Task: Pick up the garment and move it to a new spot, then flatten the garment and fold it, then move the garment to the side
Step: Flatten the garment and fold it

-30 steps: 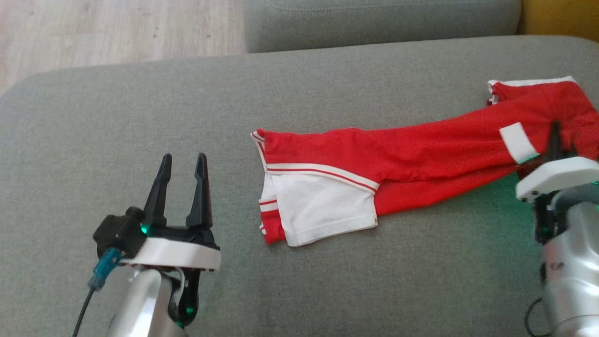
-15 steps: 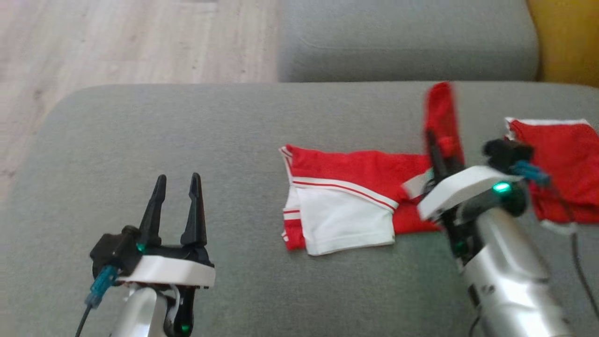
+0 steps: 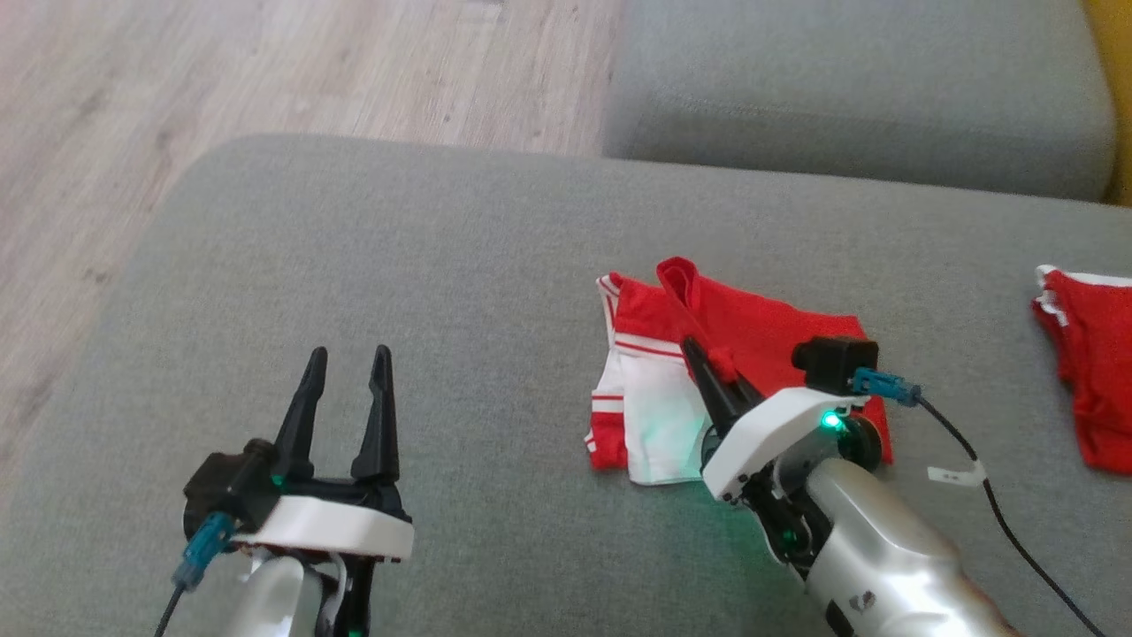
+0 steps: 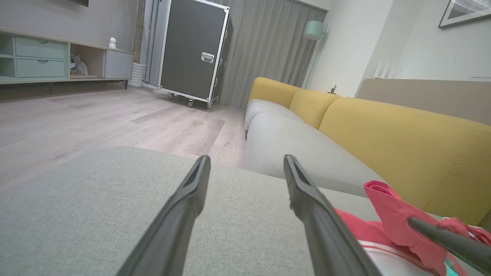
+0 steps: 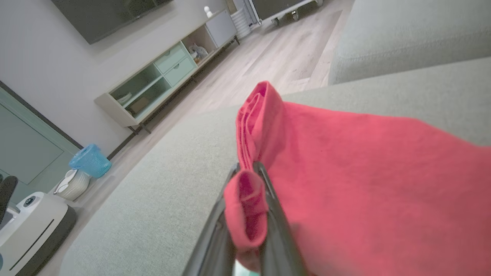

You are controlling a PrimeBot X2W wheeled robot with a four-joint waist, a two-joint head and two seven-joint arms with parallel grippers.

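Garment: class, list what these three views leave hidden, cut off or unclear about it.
1. Head view: the right gripper, shut on a fold, covers the garment at its lower right.
2. Head view: red cloth at the right edge is cut off; whether it joins the garment is unclear.
3. Left wrist view: the frame corner and the left gripper cut off most of it.

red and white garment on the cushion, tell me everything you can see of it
The garment is soft red knit with a white panel and red-striped white trim. It lies folded over itself on the grey cushion, one red fold raised and pinched between the shut fingers of the right gripper.
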